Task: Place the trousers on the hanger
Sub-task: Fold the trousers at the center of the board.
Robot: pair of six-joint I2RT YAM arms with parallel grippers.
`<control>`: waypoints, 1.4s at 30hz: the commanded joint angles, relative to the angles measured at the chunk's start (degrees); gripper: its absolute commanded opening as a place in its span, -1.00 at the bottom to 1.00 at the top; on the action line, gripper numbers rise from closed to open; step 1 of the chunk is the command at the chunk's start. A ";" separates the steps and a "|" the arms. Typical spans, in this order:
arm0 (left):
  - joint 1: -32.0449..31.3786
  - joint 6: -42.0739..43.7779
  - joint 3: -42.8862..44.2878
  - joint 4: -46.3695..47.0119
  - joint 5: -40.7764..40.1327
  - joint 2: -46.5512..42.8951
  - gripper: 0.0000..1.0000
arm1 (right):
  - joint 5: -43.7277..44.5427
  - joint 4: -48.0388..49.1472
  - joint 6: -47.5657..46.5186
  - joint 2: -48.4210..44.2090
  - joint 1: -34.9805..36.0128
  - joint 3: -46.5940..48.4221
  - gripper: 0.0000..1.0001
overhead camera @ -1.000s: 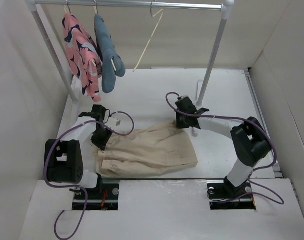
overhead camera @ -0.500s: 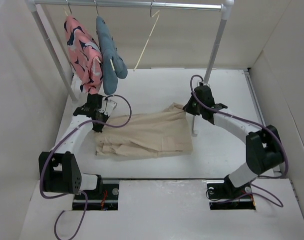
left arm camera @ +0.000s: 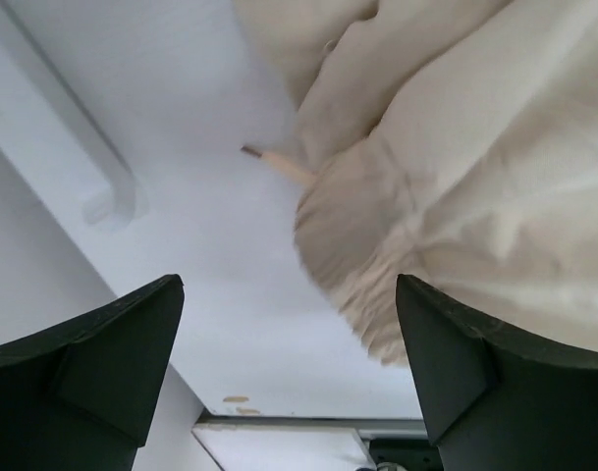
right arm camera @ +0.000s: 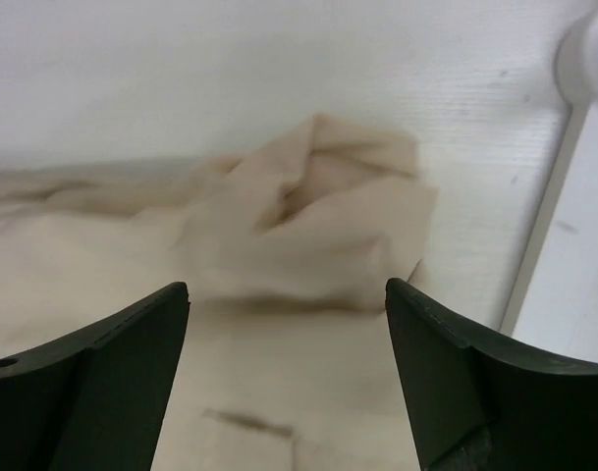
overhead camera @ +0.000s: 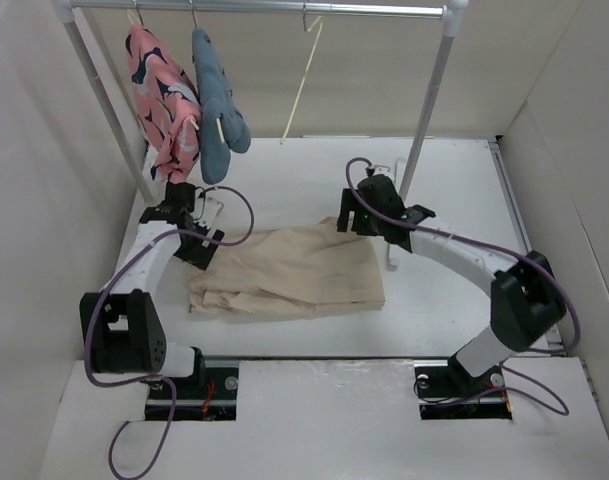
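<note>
The beige trousers (overhead camera: 289, 272) lie wrinkled and flat on the white table, between the two arms. My left gripper (overhead camera: 196, 246) hovers open at their left end; in the left wrist view (left arm camera: 287, 285) the gathered waistband (left arm camera: 446, 196) sits just off the right finger, with nothing between the fingers. My right gripper (overhead camera: 352, 216) stands open over their far right corner, and its wrist view (right arm camera: 289, 287) shows bunched cloth (right arm camera: 308, 231) beneath the spread fingers. The thin cream hanger (overhead camera: 306, 75) hangs bare from the rail, tilted, well above and behind the trousers.
A grey rail (overhead camera: 274, 8) spans the back on two posts (overhead camera: 424, 120). A pink patterned garment (overhead camera: 164, 110) and a blue one (overhead camera: 216, 105) hang at its left end. The right post's foot (right arm camera: 585, 54) is close to my right gripper. Walls enclose both sides.
Both grippers went from shut on the trousers to open, letting the cloth go. The trousers have been dragged farther back and now lie flat. The right gripper rose.
</note>
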 commanded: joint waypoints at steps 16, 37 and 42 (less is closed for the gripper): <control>0.70 0.19 -9.35 -0.11 4.77 -4.81 0.64 | 2.03 -4.86 15.91 -16.45 8.84 -23.26 0.71; 1.32 5.90 1.91 -19.53 12.24 -9.65 -1.00 | -5.08 -6.25 15.38 -23.30 6.55 -26.95 -1.00; -0.78 3.53 -6.08 -11.55 15.04 -9.12 0.12 | -4.56 -7.57 13.55 -22.25 6.55 -26.26 0.14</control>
